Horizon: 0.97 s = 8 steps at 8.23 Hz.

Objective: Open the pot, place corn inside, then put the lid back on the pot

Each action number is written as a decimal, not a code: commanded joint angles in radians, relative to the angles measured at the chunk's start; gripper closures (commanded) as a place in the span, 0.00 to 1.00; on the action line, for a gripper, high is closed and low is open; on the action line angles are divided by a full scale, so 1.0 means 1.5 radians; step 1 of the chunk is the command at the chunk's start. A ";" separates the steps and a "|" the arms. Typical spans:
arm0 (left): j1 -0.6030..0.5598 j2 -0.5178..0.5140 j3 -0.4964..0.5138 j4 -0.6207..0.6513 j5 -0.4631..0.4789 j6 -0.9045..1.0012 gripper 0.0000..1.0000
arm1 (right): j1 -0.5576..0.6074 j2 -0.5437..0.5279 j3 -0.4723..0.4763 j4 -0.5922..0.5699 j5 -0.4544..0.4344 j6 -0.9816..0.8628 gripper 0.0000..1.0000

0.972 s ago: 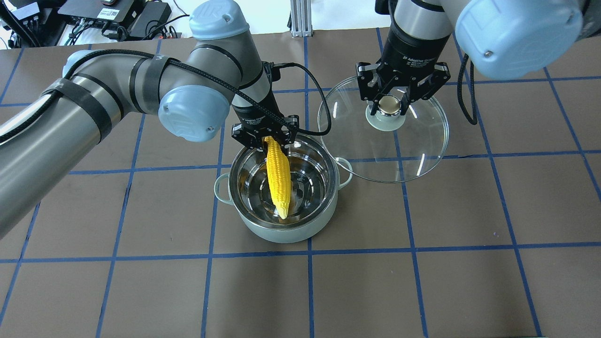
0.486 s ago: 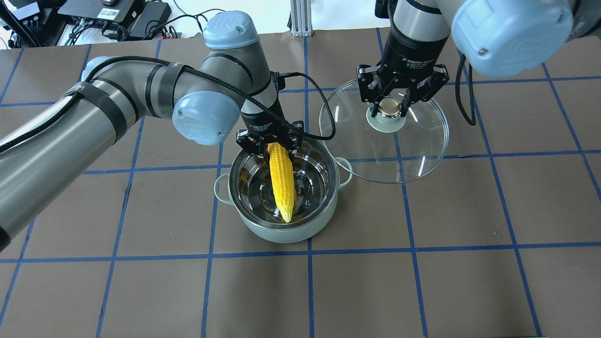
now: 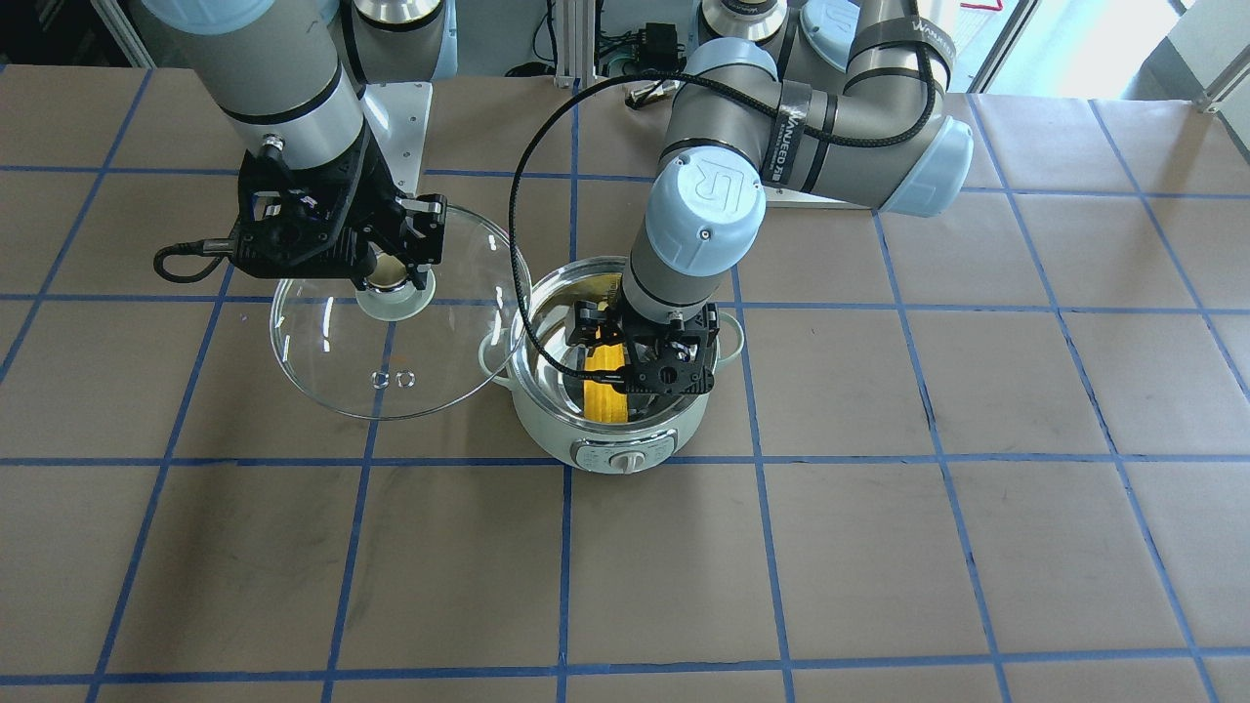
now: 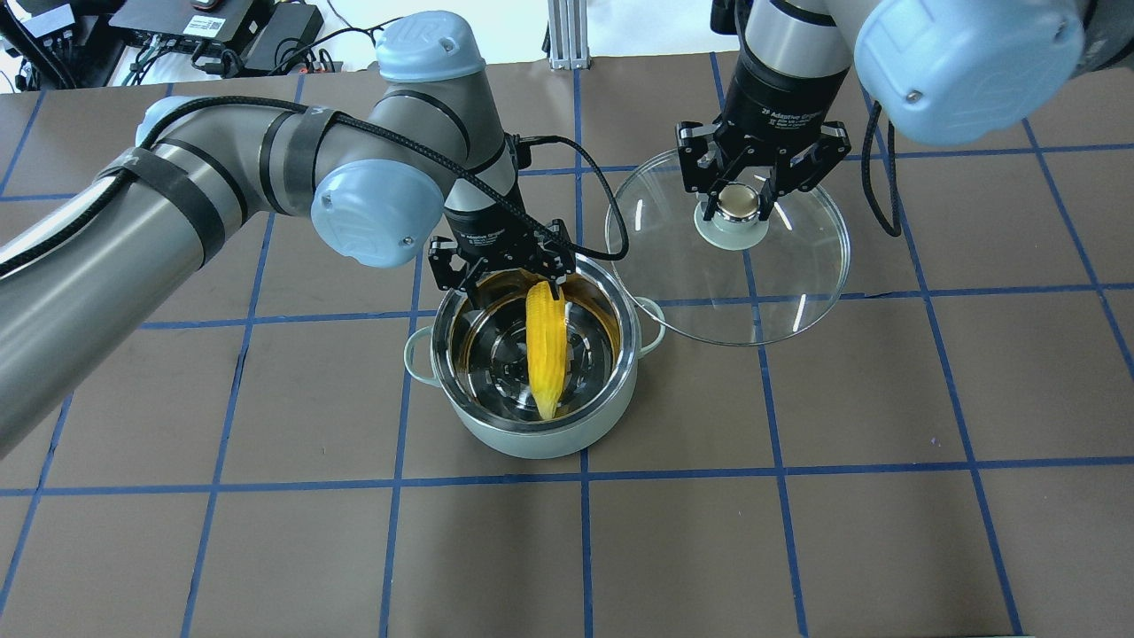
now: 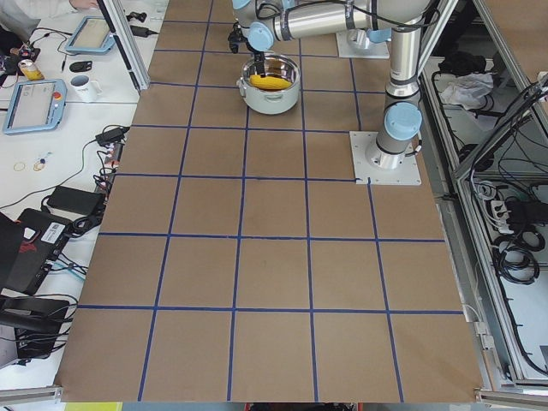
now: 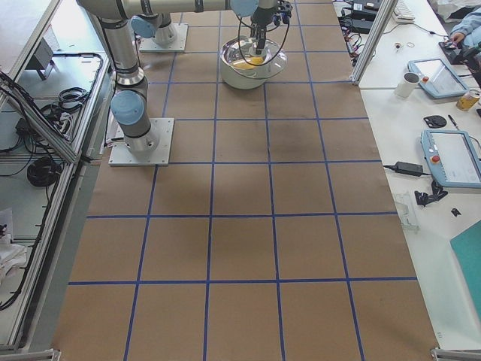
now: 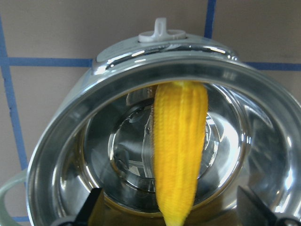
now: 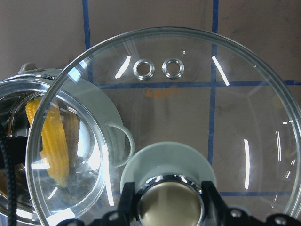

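Observation:
The pale green pot [image 4: 532, 440] stands open mid-table, its dial panel [image 3: 625, 456] facing away from me. The yellow corn [image 4: 547, 347] lies slanted inside it, tip away from the dial side; it also shows in the left wrist view [image 7: 178, 146]. My left gripper [image 4: 503, 270] hovers over the pot's far rim, open, with its fingers wide of the corn and not touching it. My right gripper [image 4: 738, 199] is shut on the knob [image 8: 169, 200] of the clear glass lid [image 4: 780, 283]. It holds the lid level to the right of the pot, and the lid's edge overlaps the pot's right handle.
The table is brown paper with a blue tape grid [image 4: 585, 474]. The left arm's black cable [image 4: 602, 186] loops between the pot and the lid. Electronics [image 4: 213, 27] sit beyond the far edge. In the side view, desks with tablets [image 6: 451, 154] flank the table.
My left gripper has opened and let go of the corn, which has dropped lower into the pot. The left arm has shifted slightly left. The right gripper and lid have barely moved.

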 commanded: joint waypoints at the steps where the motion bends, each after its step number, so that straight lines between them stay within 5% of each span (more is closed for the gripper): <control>1: 0.012 0.012 0.051 -0.021 0.087 0.039 0.00 | 0.005 -0.002 0.003 0.001 0.004 0.051 1.00; 4: 0.114 0.021 0.126 -0.035 0.094 0.142 0.00 | 0.022 0.014 0.007 -0.022 0.006 0.104 1.00; 8: 0.186 0.085 0.132 -0.051 0.100 0.231 0.00 | 0.142 0.053 0.006 -0.085 0.010 0.221 1.00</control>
